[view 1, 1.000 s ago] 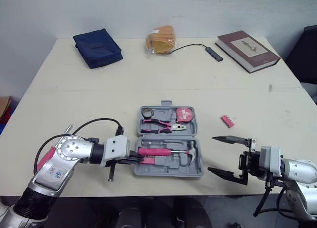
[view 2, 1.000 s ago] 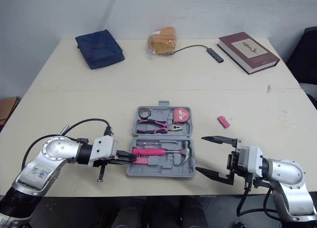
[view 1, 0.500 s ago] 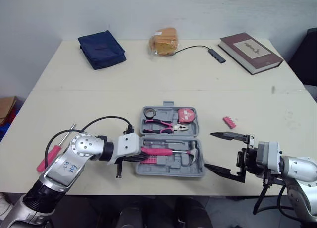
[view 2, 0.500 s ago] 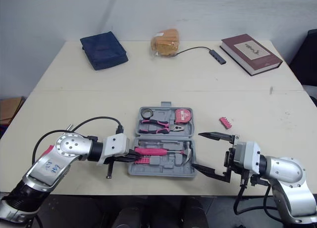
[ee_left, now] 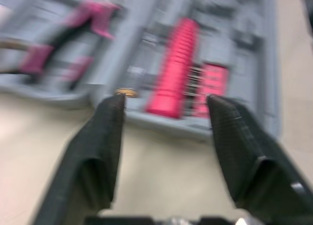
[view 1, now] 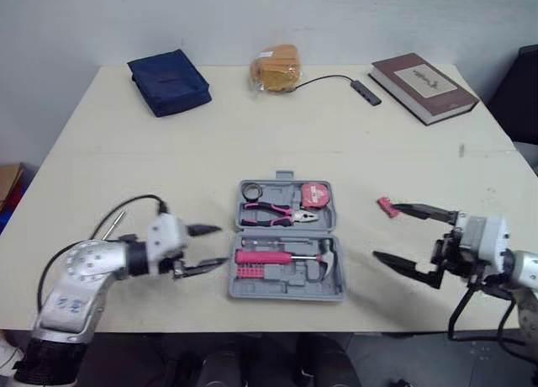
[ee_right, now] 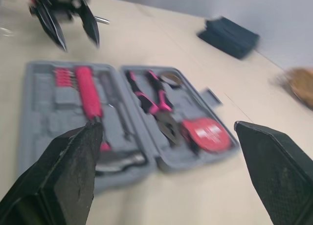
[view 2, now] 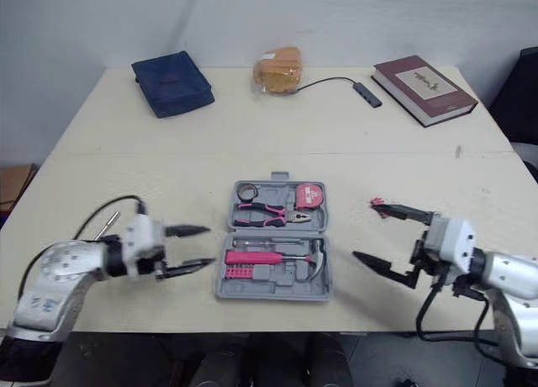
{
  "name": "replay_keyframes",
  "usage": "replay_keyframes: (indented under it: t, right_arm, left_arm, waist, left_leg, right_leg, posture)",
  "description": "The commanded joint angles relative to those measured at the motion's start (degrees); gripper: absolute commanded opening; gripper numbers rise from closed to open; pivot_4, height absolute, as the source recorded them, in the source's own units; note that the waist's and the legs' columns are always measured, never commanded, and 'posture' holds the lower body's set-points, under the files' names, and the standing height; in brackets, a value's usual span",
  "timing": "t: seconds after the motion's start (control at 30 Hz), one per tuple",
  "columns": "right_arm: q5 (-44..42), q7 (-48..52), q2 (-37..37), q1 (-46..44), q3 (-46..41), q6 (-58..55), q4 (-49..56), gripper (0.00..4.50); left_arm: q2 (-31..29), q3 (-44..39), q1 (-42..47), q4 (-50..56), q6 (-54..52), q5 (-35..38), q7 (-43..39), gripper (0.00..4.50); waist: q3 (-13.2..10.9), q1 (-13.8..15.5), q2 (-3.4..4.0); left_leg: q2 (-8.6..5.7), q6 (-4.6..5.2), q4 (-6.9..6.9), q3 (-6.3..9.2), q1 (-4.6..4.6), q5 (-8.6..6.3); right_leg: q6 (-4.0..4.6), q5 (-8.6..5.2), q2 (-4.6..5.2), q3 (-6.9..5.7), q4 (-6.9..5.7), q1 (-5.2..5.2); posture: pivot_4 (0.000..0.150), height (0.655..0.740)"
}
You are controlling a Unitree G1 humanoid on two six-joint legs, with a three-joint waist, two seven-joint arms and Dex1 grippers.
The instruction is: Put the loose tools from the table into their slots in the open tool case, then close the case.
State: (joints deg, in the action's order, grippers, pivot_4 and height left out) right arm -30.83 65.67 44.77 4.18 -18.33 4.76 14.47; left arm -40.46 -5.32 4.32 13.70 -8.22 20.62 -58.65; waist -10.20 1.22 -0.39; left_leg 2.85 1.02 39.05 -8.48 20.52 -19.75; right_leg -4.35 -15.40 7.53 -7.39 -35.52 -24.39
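Here, left hand [view 1: 222, 245] open, empty, right hand [view 1: 386, 230] spread wide.

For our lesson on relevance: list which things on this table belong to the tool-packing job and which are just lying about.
Belongs to the job: open tool case, loose pink bit holder, thin metal-shafted tool.
Just lying about: navy pouch, bagged bread, maroon book, hub with cable.

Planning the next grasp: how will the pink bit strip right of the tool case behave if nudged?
The pink bit strip looks small and low, so probably light and apt to slide on the table rather than roll. Its blocky shape suggests stiff plastic that should survive a pinch from the right end effector.
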Motion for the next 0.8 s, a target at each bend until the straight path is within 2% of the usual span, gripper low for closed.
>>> replay_keyframes:
  t: [0.03, 0.2, 0.5, 0.67, 0.8]
  right_arm:
    - [0.0, -0.2, 0.1, 1.9, -9.5, 4.9, -9.0, 4.5]
    - [4.1, -0.6, 1.3, 2.3, -16.3, 14.6, -25.1, 4.5]
    - [6.7, -4.2, 6.1, 4.2, -25.0, 23.5, -49.0, 4.5]
    - [7.0, -6.7, 6.1, 4.5, -26.1, 28.2, -56.3, 4.5]
    - [5.6, -8.0, 4.9, 2.5, -25.6, 29.8, -56.5, 4.5]
  left_arm:
    - [-1.1, -20.6, -5.2, -13.6, 9.0, 3.5, 3.5, 4.45]
    - [-3.6, -34.6, -9.1, -29.1, 14.5, 2.1, 10.6, 4.45]
    - [-8.3, -48.0, -15.5, -44.9, 17.9, 4.9, 13.7, 4.45]
    - [-8.9, -49.5, -16.8, -49.7, 19.0, 5.8, 13.0, 4.45]
    - [-6.9, -47.3, -15.1, -45.3, 17.4, 7.8, 11.7, 4.45]
  waist:
    - [0.0, 0.0, -0.01]
    - [-0.1, -1.0, -0.08]
    - [-0.1, -1.4, -0.11]
    - [0.0, -2.0, -0.04]
    - [0.0, -2.8, -0.04]
  left_leg:
    - [0.0, 0.0, 0.0, 0.0, 0.0, 0.0]
    - [-0.01, 0.16, -0.04, -0.03, 0.01, -0.12]
    - [0.02, 0.05, -0.11, -0.08, 0.0, -0.3]
    - [0.09, -0.33, -0.46, -0.17, -0.17, -0.4]
    - [0.1, -0.38, -0.5, -0.17, -0.24, -0.33]
  right_leg:
    - [0.0, 0.0, 0.0, -0.01, 0.0, 0.01]
    - [0.0, 0.0, -0.02, -0.08, 0.05, -0.01]
    - [-0.03, 0.0, 0.1, -0.05, 0.21, -0.02]
    - [0.12, -0.08, 0.07, 0.01, 0.18, -0.07]
    - [0.12, -0.08, 0.07, 0.02, 0.13, -0.03]
  posture:
    - [0.15, 0.74]
    - [0.15, 0.74]
    - [0.15, 0.74]
    - [0.15, 0.74]
    - [0.15, 0.74]
